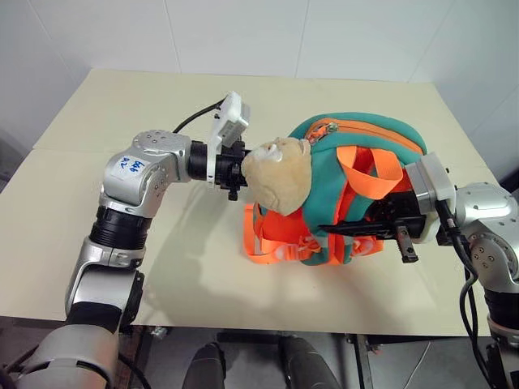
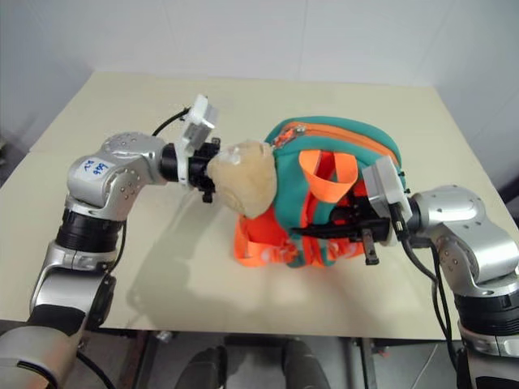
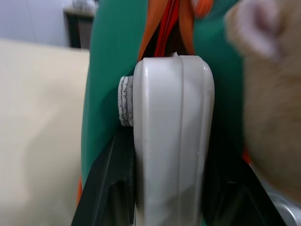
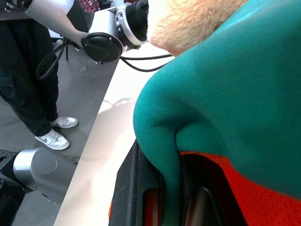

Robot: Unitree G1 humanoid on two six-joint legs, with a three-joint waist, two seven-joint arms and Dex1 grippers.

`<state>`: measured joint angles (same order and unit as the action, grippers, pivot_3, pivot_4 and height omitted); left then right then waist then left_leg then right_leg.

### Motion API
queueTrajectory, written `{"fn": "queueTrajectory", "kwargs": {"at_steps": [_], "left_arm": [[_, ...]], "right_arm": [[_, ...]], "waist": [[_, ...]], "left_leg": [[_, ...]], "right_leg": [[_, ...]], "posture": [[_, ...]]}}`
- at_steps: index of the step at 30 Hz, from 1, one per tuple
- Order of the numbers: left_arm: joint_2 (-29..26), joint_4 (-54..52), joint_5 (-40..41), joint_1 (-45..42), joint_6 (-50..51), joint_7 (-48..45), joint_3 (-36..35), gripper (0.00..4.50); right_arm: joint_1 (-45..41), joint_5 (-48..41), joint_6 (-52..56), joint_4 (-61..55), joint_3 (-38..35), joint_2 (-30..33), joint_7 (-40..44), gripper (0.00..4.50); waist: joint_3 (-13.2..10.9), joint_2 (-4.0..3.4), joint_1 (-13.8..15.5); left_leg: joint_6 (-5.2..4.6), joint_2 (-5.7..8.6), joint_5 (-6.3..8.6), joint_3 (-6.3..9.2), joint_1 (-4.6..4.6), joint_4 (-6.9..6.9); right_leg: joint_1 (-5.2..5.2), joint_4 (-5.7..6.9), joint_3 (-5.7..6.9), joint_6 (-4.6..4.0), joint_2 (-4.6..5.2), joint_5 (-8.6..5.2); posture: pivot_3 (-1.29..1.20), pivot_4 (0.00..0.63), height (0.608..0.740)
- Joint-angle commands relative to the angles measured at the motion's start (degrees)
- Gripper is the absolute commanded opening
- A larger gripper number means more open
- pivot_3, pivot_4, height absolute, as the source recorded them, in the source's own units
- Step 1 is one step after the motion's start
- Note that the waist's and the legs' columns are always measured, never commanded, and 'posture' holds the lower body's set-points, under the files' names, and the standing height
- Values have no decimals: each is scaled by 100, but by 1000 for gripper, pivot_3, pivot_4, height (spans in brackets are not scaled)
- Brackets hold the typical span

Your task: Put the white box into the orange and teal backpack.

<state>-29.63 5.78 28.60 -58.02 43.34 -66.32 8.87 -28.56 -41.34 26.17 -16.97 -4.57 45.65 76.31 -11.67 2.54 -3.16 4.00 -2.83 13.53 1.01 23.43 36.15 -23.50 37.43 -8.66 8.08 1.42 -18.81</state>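
Clamping the box (image 3: 171, 141) end-on between its fingers, my left end effector (image 1: 235, 174) sits beside the plush head (image 1: 280, 174) of the backpack (image 1: 357, 186), the box's far end nosing into the orange-lined gap in the teal shell, so it looks lined up to slide in. My right end effector (image 1: 381, 229), shut on a teal fold at the backpack's opposite side, steadies it on the bench (image 1: 122, 105).
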Motion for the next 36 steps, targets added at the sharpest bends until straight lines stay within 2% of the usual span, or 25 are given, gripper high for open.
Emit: {"fn": "queueTrajectory", "kwargs": {"at_steps": [1, 7, 17, 22, 29, 36], "left_arm": [[-123, -457, 183, -217, 251, -214, 14, 2871], [-117, -446, 86, -263, 201, -108, -63, 4492], [-231, -462, 26, -264, 167, -40, -57, 4500], [103, 18, -474, -334, -90, 427, 194, 4500], [386, 249, -915, -293, -487, 421, 562, 4500], [-111, -328, -478, -313, -130, -177, 205, 4500]], "right_arm": [[-103, 21, -79, -147, -31, -24, -113, 19], [-153, 89, -93, -112, 7, -92, -133, 19], [-218, 181, -97, -52, 25, -166, -142, 19], [-253, 210, -107, -17, 60, -200, -156, 19], [-316, 246, -123, 6, 115, -260, -199, 19], [-280, 262, -118, -40, 99, -266, -238, 19]], "waist": [[0, 0, -3], [0, 0, -4], [0, 0, -4], [0, 0, 10], [0, 0, 16], [0, -1, -16]], "left_leg": [[0, 0, 0, 0, -1, -1], [0, 0, 0, 0, -2, -3], [0, 0, 0, 0, -1, -4], [0, 0, 0, 0, -2, 0], [0, 2, 0, 0, -9, 3], [0, 2, -1, -1, -8, 1]], "right_leg": [[0, 0, 0, 0, 0, 0], [0, 0, 0, -1, 0, 0], [-1, -1, 0, 0, 0, 0], [3, -1, 0, 0, 0, 0], [13, -1, -2, 2, 0, 2], [11, 0, -3, 2, 0, 2]], "posture": [[0, 150, 740], [0, 150, 740], [0, 150, 740], [0, 150, 740], [0, 150, 740], [0, 150, 740]]}}
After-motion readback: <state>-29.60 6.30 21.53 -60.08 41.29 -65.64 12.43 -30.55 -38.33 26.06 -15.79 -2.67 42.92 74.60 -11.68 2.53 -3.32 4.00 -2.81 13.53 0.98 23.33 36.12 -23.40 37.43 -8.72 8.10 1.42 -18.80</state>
